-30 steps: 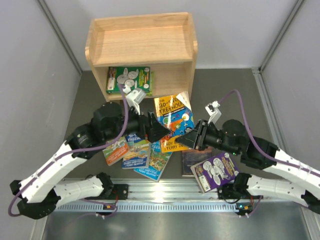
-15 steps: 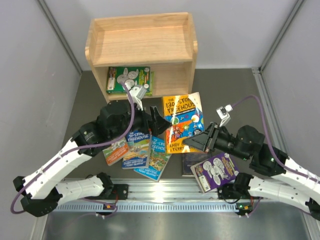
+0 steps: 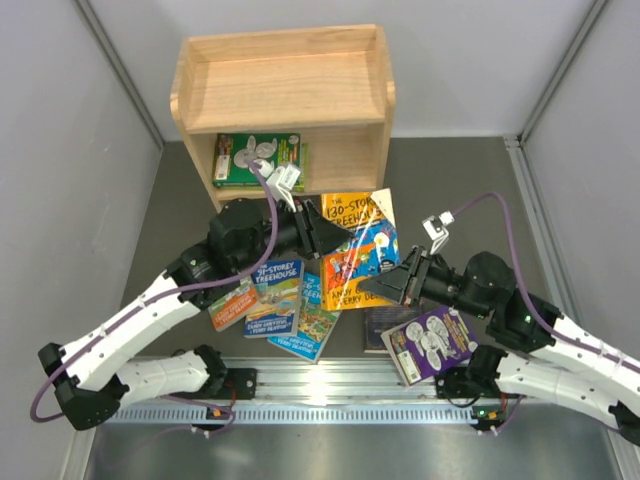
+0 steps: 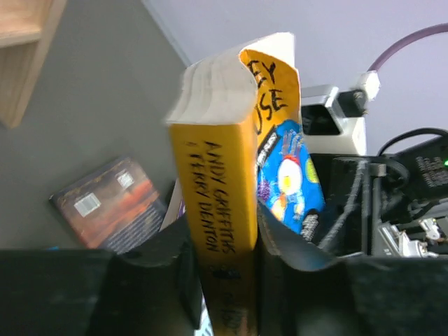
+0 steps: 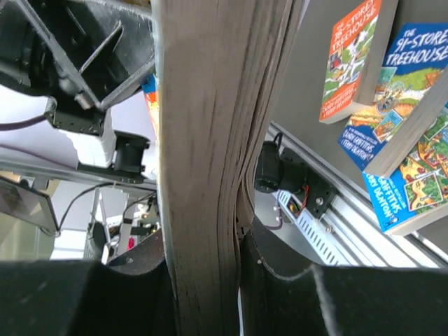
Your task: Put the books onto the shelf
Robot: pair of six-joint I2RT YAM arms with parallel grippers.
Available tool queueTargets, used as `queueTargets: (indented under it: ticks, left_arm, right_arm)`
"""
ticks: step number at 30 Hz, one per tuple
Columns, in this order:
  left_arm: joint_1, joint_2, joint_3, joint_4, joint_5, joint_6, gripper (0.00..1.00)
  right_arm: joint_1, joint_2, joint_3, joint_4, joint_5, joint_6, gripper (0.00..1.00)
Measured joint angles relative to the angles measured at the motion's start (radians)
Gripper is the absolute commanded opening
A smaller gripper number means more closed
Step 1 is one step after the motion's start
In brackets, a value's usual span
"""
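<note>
The thick yellow paperback with a cartoon cover (image 3: pixel 362 250) is held tilted over the middle of the dark grey counter (image 3: pixel 450 180), just before the light wooden two-tier shelf (image 3: pixel 280 90). The left pincer (image 3: pixel 320 228) clamps its spine, and the right pincer (image 3: pixel 397 283) clamps its page edge.

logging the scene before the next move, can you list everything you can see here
shelf: one, light wood, far centre of the table
green book: one, green, lying in the shelf's lower tier
yellow book: one, yellow, held up in front of the shelf
loose books: at least three, blue and orange covers, overlapping left of centre
purple book: one, purple, near right
dark book: one, dark brown, partly under the purple book
table: one, dark grey
rail: one, silver, near edge
left end effector: one, black, shut on the yellow book's spine
right end effector: one, black, shut on its page edge
</note>
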Motion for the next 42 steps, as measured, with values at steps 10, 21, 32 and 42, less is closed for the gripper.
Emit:
queueTargets:
  ticks: [10,21,32,42]
  left_arm:
    - [-0.003,-0.002,-0.002,0.051,-0.046,-0.068,0.0]
    - [-0.002,-0.299,-0.359,0.104,-0.548,-0.28,0.0]
    - [0.015,-0.145,-0.408,0.496,-0.64,-0.352,0.0]
    - [0.042,0.008,-0.408,0.793,-0.794,-0.356,0.0]
  right_arm:
    - [-0.118,-0.024,-0.006,-0.014,-0.063,0.014,1.0]
    - [-0.177,-0.016,0.151,-0.127,-0.066,-0.074,1.0]
    - [-0.285,0.114,0.194,-0.167,-0.268,-0.15,1.0]
    - [-0.444,0.119,0.207,-0.183,-0.475,-0.182,1.0]
